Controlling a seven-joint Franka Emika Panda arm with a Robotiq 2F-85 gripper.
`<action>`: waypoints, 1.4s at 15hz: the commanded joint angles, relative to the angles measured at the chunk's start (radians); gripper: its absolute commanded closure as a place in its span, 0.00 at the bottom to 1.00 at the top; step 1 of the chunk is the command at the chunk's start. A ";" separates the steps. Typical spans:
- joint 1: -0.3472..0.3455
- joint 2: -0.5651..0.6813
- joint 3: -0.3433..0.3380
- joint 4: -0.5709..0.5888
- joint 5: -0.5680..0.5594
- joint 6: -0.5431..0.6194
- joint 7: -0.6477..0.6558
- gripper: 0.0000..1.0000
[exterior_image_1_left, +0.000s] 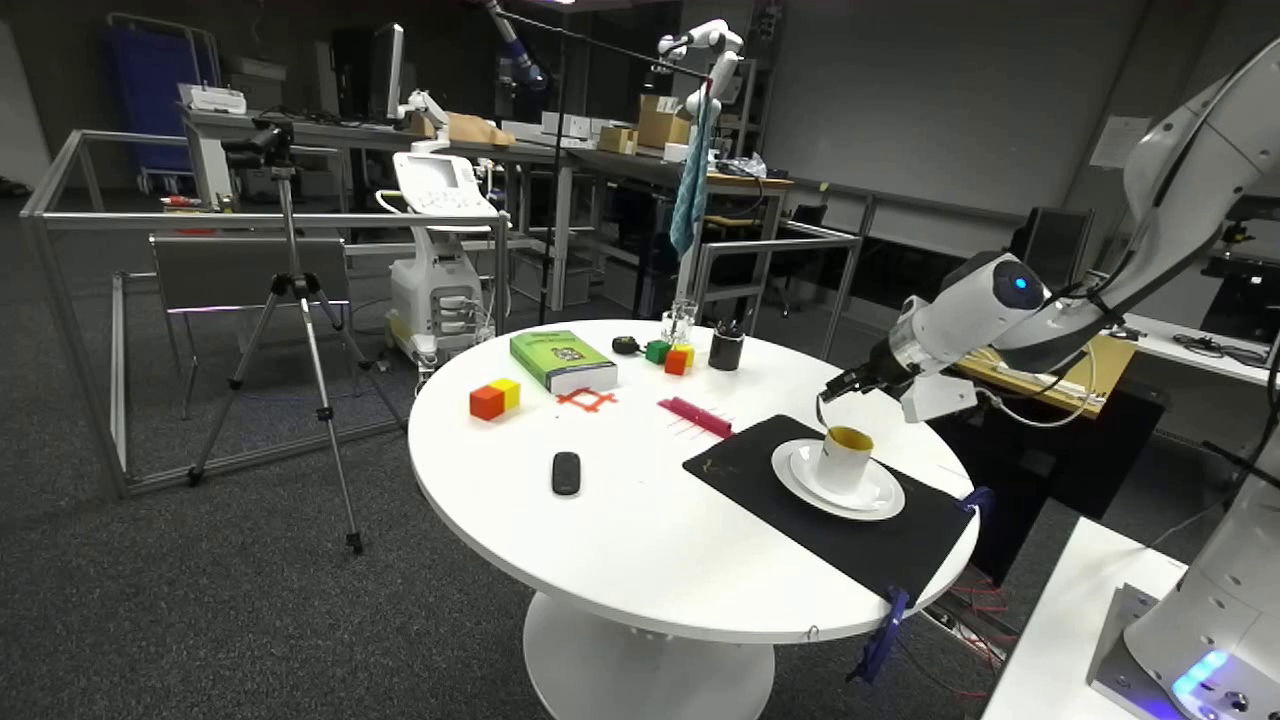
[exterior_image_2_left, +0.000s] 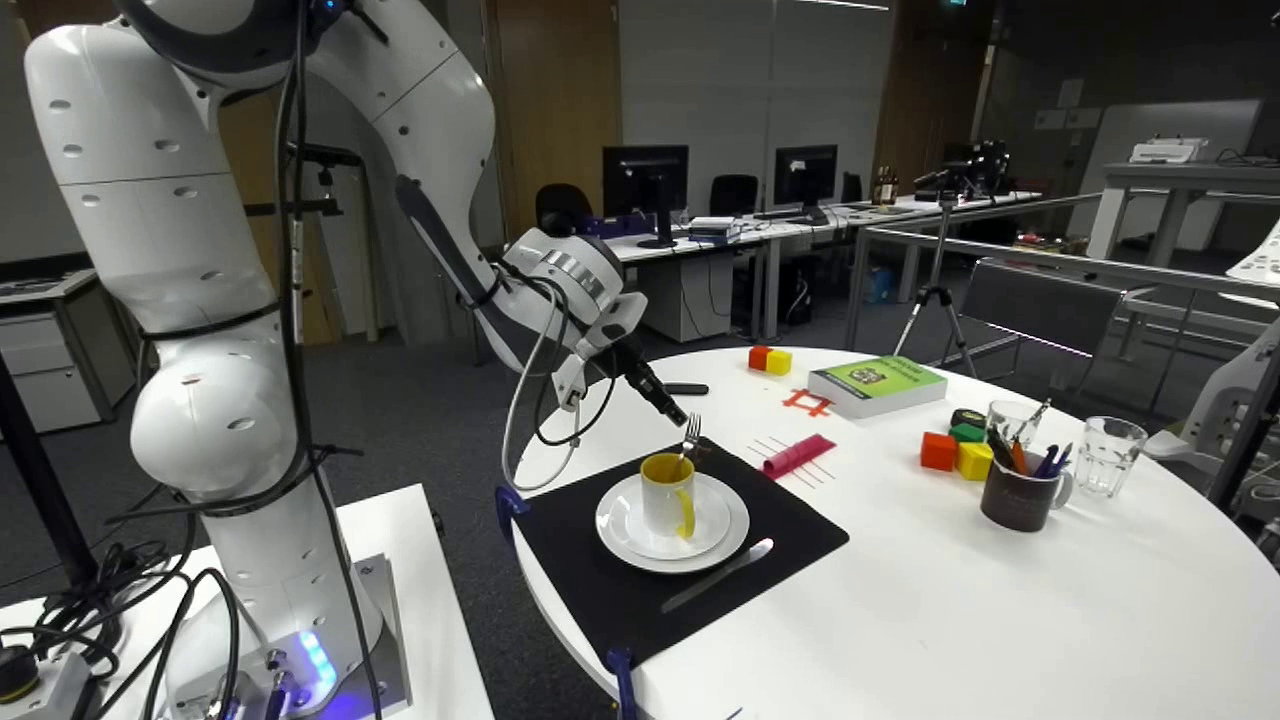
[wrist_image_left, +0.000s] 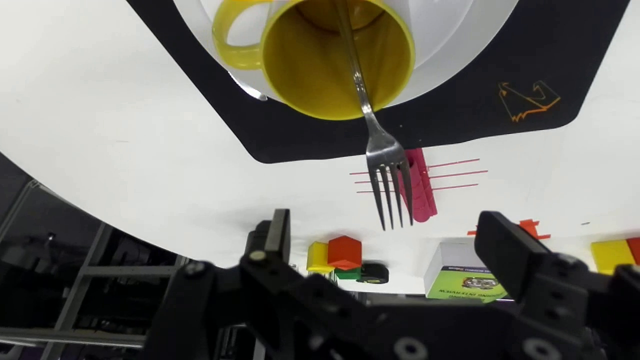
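Held the fingers (wrist_image_left: 500, 247) wide apart, just beside the fork (wrist_image_left: 384, 148). Saw the fork tilted prongs-up in the white-and-yellow cup (exterior_image_1_left: 843, 465), on 2 stacked plates (exterior_image_2_left: 715, 516) over a black mat (exterior_image_2_left: 612, 605) on the white surface (exterior_image_1_left: 600, 540).

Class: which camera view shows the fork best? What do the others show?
The wrist view: the fork appears large, its four tines distinct and its handle running inside the mug. Both exterior views show it small, rising from the mug, its lower handle hidden.
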 joint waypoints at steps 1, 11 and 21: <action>-0.060 -0.089 -0.067 -0.088 0.119 0.131 -0.156 0.00; -0.178 0.143 -0.228 -0.243 0.631 0.337 -0.842 0.00; -0.708 0.340 0.315 -0.220 0.825 0.181 -1.107 0.00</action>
